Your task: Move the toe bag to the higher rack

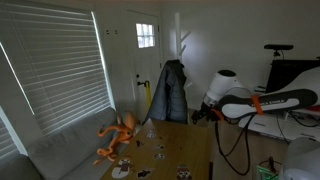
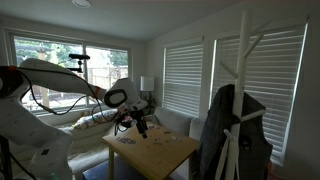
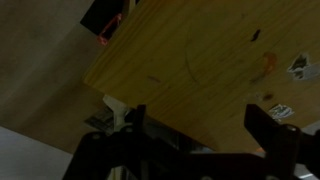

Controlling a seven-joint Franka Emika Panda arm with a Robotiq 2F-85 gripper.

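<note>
My pincer (image 3: 197, 112) is open: on the wrist view its two dark fingers (image 3: 270, 128) stand wide apart with nothing between them, above the bare wood of the counter (image 3: 190, 60) near one edge. In both exterior views the arm (image 1: 262, 100) reaches out over the counter and the pincer hangs above the wood, well apart from the coat stand (image 2: 241, 70). The higher rack (image 1: 181, 40), the topmost white pegs angling up from the slim pole, stands bare as far as I can make out. A long dark jacket (image 1: 170, 92) hangs lower on the same pole. I cannot pick out the toe bag in any view; the pictures are too small and dim around the jacket to tell. An orange toy (image 1: 120, 135) with splayed limbs lies just beside the counter, toward the grey sofa (image 1: 60, 150), and a few small items are scattered on the wood
</note>
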